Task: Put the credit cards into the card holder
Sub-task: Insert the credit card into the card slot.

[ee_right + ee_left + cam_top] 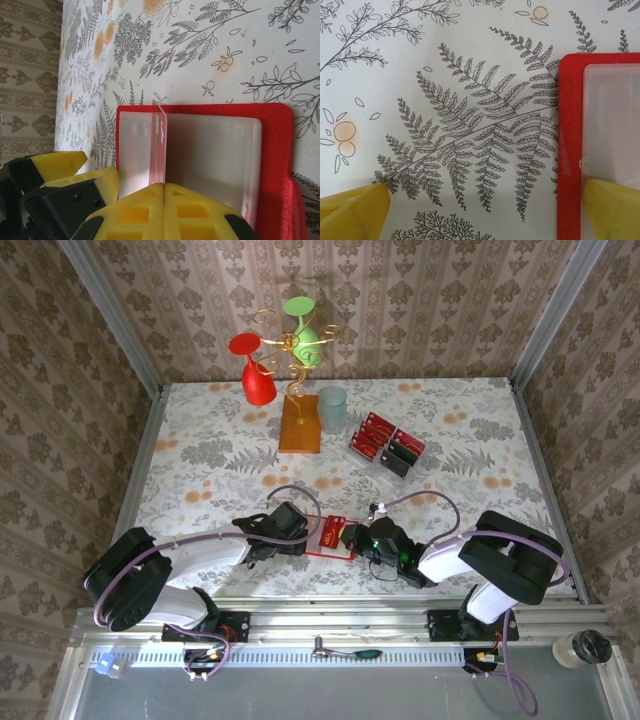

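Right gripper [164, 187] is clenched on one red card [158, 142], held edge-on over the wallet [325, 540], lower centre of the top view. Left gripper [482, 205] is spread wide, holding nothing, one finger over the wallet's pocket.

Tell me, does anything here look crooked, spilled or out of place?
Nothing is spilled or damaged. The one odd sight is a red card standing on edge over the open red wallet, but the right pincer is shut on it: held, not fallen. The other cards sit in neat rows further back.
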### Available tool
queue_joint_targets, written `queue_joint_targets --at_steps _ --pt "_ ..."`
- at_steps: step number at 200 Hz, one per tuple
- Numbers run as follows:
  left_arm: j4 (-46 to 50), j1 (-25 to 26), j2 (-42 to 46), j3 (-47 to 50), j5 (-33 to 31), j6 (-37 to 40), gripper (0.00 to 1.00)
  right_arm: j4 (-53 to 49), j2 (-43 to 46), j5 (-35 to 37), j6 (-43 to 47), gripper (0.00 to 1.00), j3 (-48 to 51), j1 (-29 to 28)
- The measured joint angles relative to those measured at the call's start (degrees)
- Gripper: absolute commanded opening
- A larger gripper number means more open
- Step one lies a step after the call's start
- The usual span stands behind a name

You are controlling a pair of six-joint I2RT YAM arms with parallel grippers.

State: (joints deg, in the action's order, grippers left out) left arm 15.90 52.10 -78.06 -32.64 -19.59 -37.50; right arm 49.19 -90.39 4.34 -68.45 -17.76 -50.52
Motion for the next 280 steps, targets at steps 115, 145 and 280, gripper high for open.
queue_joint_targets --at_steps 115,145,280 --pt "0.02 0.0 0.02 0.0 0.0 -0.2 1.0 0.63 -0.66 0.02 -0.61 0.0 0.79 0.02" --pt "0.02 0.0 0.02 0.0 0.0 -0.2 1.0 0.76 -0.76 -0.04 -0.57 0.0 0.79 0.02" --pt "0.02 0.0 0.02 0.02 0.0 -0.2 1.0 0.76 -2.38 -1.38 -0.55 0.0 -0.24 -0.52"
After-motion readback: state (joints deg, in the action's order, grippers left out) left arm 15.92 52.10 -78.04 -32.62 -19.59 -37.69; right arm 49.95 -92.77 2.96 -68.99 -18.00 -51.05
